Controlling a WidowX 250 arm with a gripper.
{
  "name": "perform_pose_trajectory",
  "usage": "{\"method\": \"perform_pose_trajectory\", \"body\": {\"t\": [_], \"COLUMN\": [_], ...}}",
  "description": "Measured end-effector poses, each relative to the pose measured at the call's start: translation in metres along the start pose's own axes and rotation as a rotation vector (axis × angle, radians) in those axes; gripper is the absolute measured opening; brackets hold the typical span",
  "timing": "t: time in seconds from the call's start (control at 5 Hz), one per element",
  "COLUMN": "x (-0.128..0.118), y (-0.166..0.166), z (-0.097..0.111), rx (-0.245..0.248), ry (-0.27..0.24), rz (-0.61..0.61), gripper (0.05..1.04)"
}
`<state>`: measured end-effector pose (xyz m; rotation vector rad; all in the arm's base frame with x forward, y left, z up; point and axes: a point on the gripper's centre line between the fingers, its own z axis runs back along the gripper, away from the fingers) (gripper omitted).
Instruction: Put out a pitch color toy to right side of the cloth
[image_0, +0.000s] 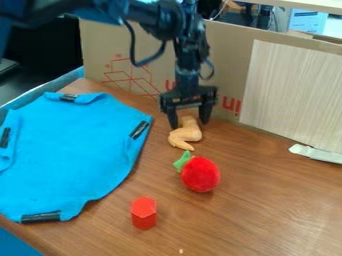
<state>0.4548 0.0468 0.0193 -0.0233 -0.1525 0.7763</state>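
My gripper (189, 123) hangs down near the back of the table, its two fingers apart and open. The peach-coloured toy (186, 135), shaped like a chicken wing, lies on the wood just to the right of the cloth, its upper end between the fingertips. Whether either finger touches it, I cannot tell. The blue cloth (70, 150) is spread over the table's left side, with black strips at several edges.
A red round plush toy (200, 174) with a green top sits in front of the peach toy. Nearer the front stands a red hexagonal block (143, 213). Cardboard (230, 75) walls the back, and a white strip (316, 153) lies at the right.
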Motion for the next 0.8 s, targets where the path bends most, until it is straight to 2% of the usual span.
{"method": "perform_pose_trajectory", "body": {"t": [0.2, 0.4, 0.6, 0.8], "x": [0.014, 0.026, 0.033, 0.035], "y": [0.004, 0.024, 0.068, 0.122], "z": [0.042, 0.088, 0.112, 0.109], "rx": [-0.073, -0.134, -0.062, 0.14], "ry": [-0.043, -0.077, -0.056, -0.005], "rz": [0.025, 0.035, -0.003, -0.048], "gripper": [1.001, 1.001, 1.001, 1.001]}}
